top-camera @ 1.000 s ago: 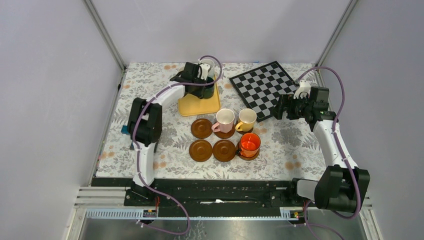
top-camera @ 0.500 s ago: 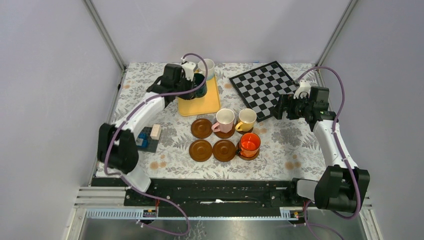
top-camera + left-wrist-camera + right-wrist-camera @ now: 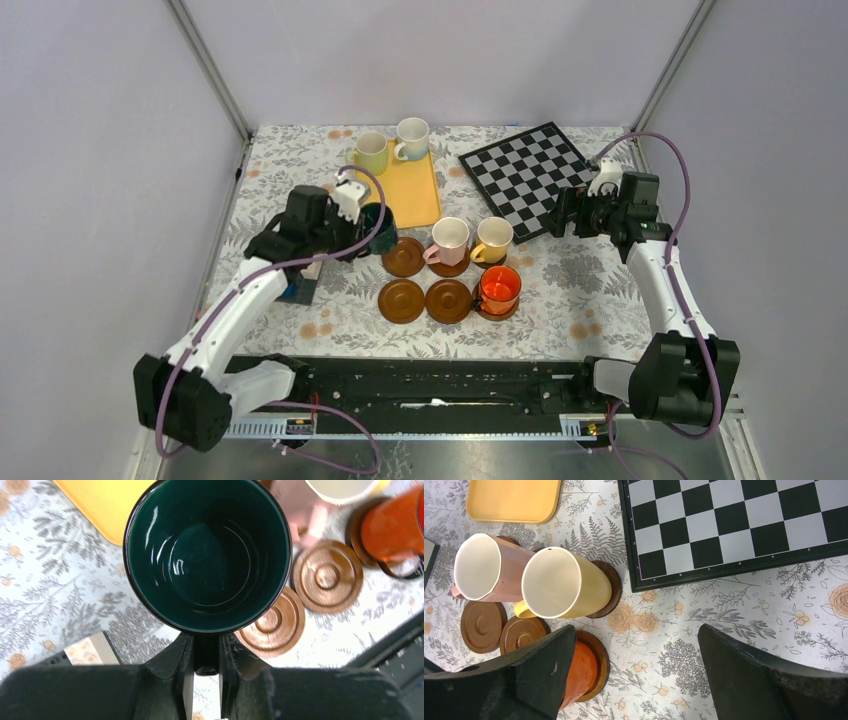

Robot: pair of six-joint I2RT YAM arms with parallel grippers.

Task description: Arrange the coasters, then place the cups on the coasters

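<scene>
The left fingers (image 3: 176, 669) pinch the handle of the dark green cup (image 3: 207, 555) from both sides. In the left wrist view the upright cup sits at 12 o'clock from them, mouth toward the camera. From above, it is at 10 o'clock of the coaster group, just off the near-left corner of the yellow tray (image 3: 415, 195). Its base is clear of the counter (image 3: 600, 290). The right fingers (image 3: 531, 677) are spread wide with nothing between them, at 3 o'clock of the group, beside the chessboard (image 3: 520, 170).

The handle is mostly covered by the fingers. In the left wrist view the cup's rim hides part of one bare coaster, and the pink cup (image 3: 449, 238) is a blur cut off at the top edge. A small box (image 3: 300, 283) at 9 o'clock is half under the left arm.

There are six cups:
- the dark green one
- the pale green cup (image 3: 372, 152) and the white cup (image 3: 411, 138), on the tray's far end
- the pink one
- the yellow cup (image 3: 493, 238)
- the orange cup (image 3: 499, 287)

There are six coasters. Three are bare:
- the far-left coaster (image 3: 403, 257)
- the near-left coaster (image 3: 401, 300)
- the near-middle coaster (image 3: 448, 300)

Three carry cups and show only as rims:
- the pink cup's coaster (image 3: 452, 269)
- the yellow cup's coaster (image 3: 610, 587), which is darker
- the orange cup's coaster (image 3: 600, 666)
</scene>
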